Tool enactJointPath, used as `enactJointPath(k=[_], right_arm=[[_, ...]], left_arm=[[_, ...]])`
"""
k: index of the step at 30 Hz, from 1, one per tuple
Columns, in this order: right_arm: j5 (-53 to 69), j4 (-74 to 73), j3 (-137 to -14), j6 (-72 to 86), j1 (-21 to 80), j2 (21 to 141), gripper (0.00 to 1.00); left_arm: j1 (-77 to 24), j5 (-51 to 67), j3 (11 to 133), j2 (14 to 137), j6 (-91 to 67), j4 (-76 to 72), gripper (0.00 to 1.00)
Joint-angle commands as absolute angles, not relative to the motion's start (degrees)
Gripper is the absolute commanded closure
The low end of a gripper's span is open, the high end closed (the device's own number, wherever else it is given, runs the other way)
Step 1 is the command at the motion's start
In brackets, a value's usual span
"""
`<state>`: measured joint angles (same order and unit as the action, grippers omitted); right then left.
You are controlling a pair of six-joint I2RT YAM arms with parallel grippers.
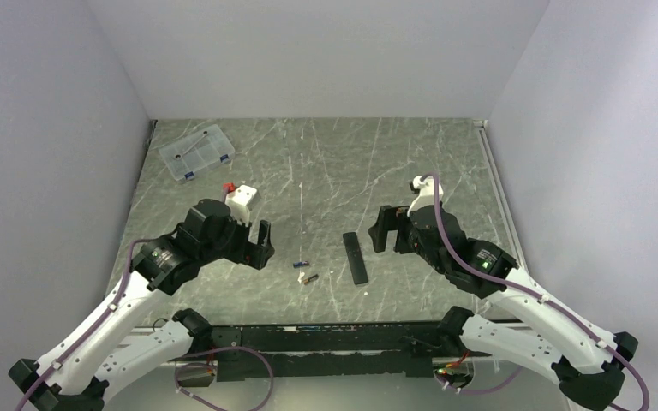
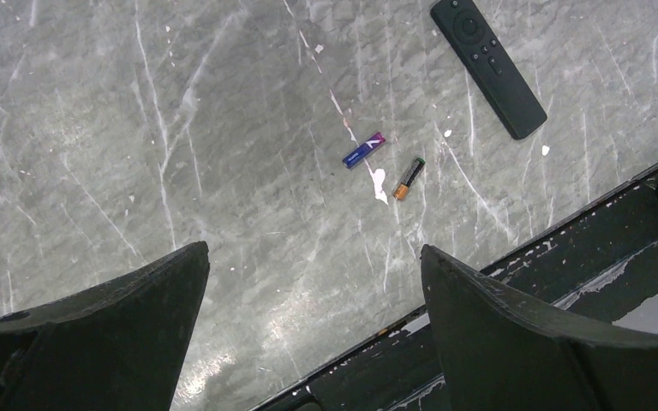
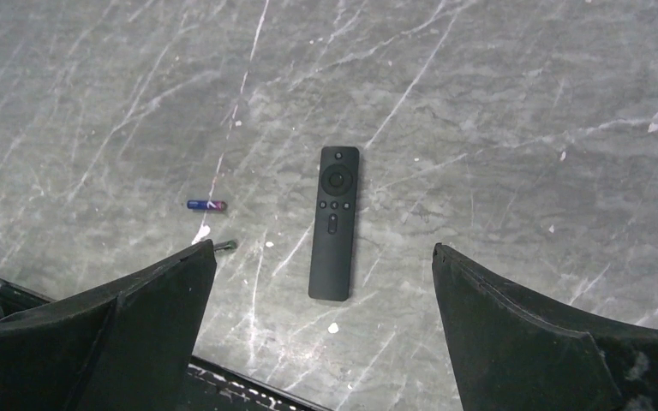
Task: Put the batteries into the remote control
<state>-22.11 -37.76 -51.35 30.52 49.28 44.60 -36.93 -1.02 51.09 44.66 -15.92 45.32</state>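
2 tiny cylindrical batteries are lying loose on the table, close together but not touching. The dark one with the blue band (image 1: 302, 265) is sitting a little farther from the arm bases, and the dark one with the gold end (image 1: 309, 277) is sitting nearer the front edge. In the right wrist view, the gold-ended cell is showing only partly past a finger.

Just to the right of the 2 cells, clear of both, the slim flat black remote control (image 1: 355, 258) is lying face up. Its buttons are showing, and its round-pad end is pointing away from the arm bases.

All 3 items are resting on the grey marbled table (image 1: 326, 163), between the 2 arms.

The left jaws are hovering to the left of the batteries, spread wide apart and gripping nothing. The right jaws are hovering just right of the remote's far end, likewise spread wide and gripping nothing.

A black rail (image 1: 308, 338) is running along the table's near edge. A clear plastic compartment box (image 1: 196, 153) is sitting well apart in the far left corner.
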Motion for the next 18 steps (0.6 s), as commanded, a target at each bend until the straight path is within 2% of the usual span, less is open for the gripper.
enactJointPath(k=[1,18], right_arm=[[-20.31,-39.84,-50.71,30.61,49.39,44.20,0.00],[-12.95,-39.10,-46.08,29.71,49.48,56.36,0.02]], left_arm=[[-36.74,0.17,53.44,44.93,-15.05,44.99,0.01],[-36.70,1.47,53.20,44.96,-13.89,44.70,0.01]])
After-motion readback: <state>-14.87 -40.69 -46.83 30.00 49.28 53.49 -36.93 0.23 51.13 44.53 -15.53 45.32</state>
